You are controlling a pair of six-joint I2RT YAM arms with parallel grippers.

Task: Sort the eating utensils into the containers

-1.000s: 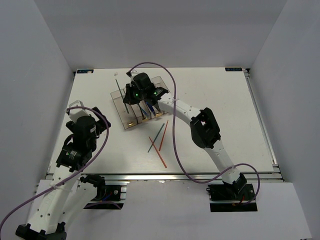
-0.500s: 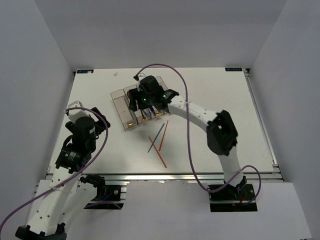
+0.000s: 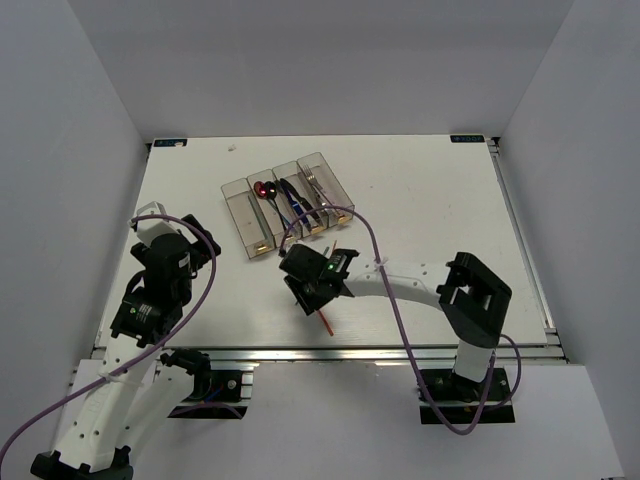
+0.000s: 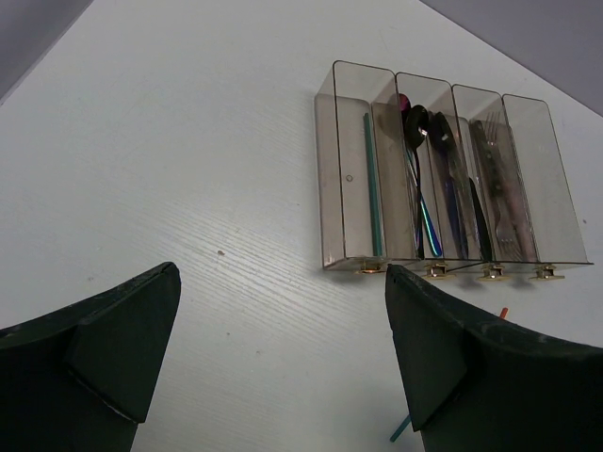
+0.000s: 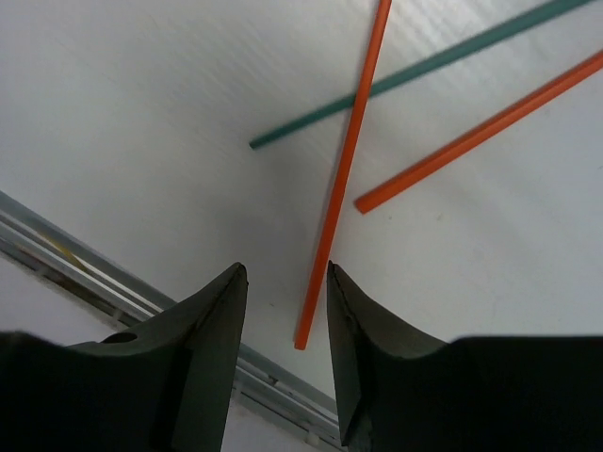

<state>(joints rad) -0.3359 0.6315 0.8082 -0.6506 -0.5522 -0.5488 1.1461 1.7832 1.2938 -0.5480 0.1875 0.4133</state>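
- Orange chopstick (image 5: pixel 344 169), the longest in the right wrist view, lies on the bench (image 5: pixel 141 94). Its long axis runs from the top edge down to the lower middle.
- A teal chopstick (image 5: pixel 405 75) crosses it, slanting to the upper right. A shorter orange chopstick (image 5: pixel 480 132) slants the same way just below.
- The right gripper (image 5: pixel 283 282) has its jaws narrowly parted, one on each side of the orange chopstick's lower end. They are not closed on it.
- The containers (image 4: pixel 330 169) sit at the upper right of the left wrist view, with their long axes near upright in the frame.
- A binned chopstick (image 4: pixel 372 179) lies lengthwise in the leftmost one. Next come the spoons (image 4: pixel 416 122), knives (image 4: pixel 457 179) and forks (image 4: pixel 499 198).
- The left gripper (image 4: pixel 283 358) hangs over bare bench with its jaws wide apart, holding nothing.
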